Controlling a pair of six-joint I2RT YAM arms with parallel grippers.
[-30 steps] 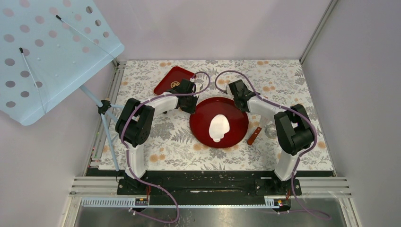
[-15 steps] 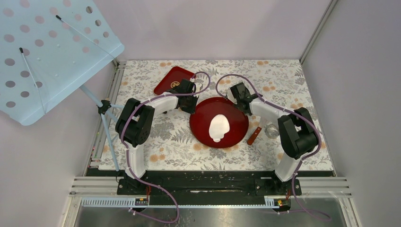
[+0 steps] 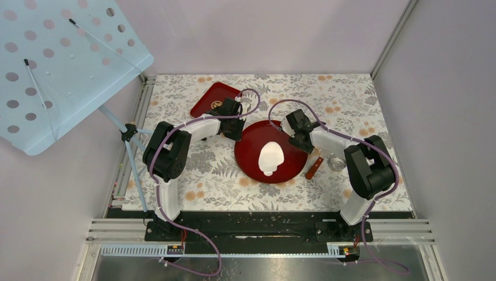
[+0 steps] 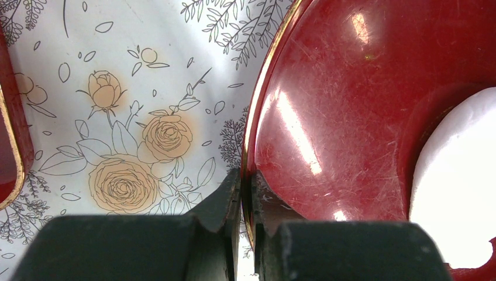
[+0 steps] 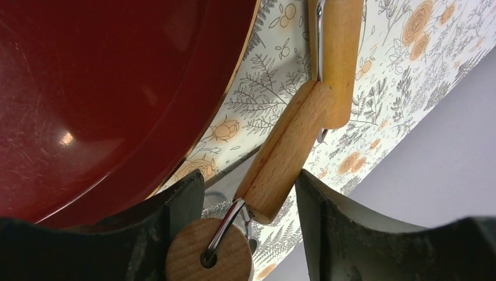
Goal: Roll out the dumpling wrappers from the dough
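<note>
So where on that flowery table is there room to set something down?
Free: the near strip of cloth in front of the red plate; the far right corner. Crowded: around the plate, with the left gripper on its rim, the right gripper over the wooden roller beside it, and the red tray far left.

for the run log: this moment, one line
left gripper: shut on round red plate rim | right gripper: open | white dough: on plate

Two white-shelled arms [image 3: 202,126], black joints [image 3: 166,153], looping purple cables [image 3: 206,239], black serrated tool fingers [image 4: 216,211].
</note>
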